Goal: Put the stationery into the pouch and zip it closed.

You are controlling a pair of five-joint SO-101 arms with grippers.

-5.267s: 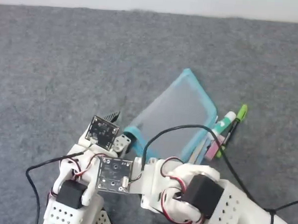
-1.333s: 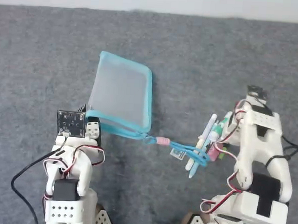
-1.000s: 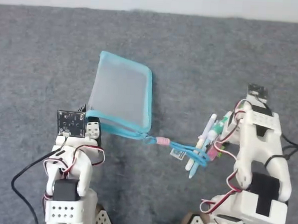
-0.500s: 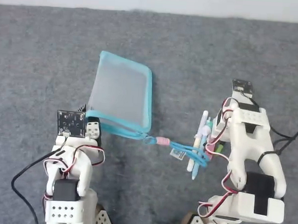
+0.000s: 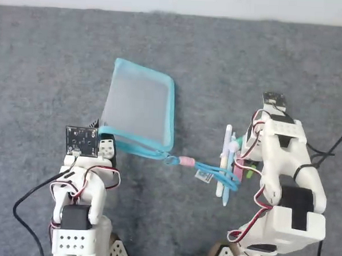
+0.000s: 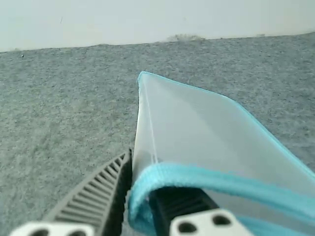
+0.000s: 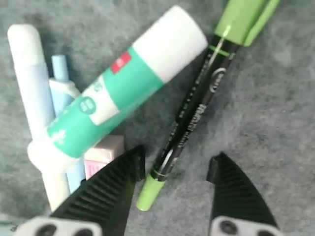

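A translucent pouch [image 5: 139, 106] with blue trim lies on the grey carpet. Its zip pull with a pink bead [image 5: 185, 161] and a blue strap [image 5: 223, 175] trails to the right. My left gripper [image 6: 142, 209] is shut on the pouch's blue rim [image 6: 197, 179] at its near corner [image 5: 104, 146]. The stationery lies in a heap: a white pen [image 5: 222, 162], a light blue pen [image 5: 228, 180], a green-and-white glue stick [image 7: 123, 88], a pink eraser [image 7: 101, 157] and a green-and-black pen [image 7: 189, 125]. My right gripper [image 7: 177, 162] hangs open just above the green-and-black pen, one finger on each side.
Grey carpet covers the table to a pale wall at the back. The blue strap lies across the lower ends of the pens. Both arm bases stand at the near edge, with cables beside them.
The pouch went from the right to the left side. In the last second my right arm moved left over the stationery, nudging the pens leftward. The left arm stayed still.
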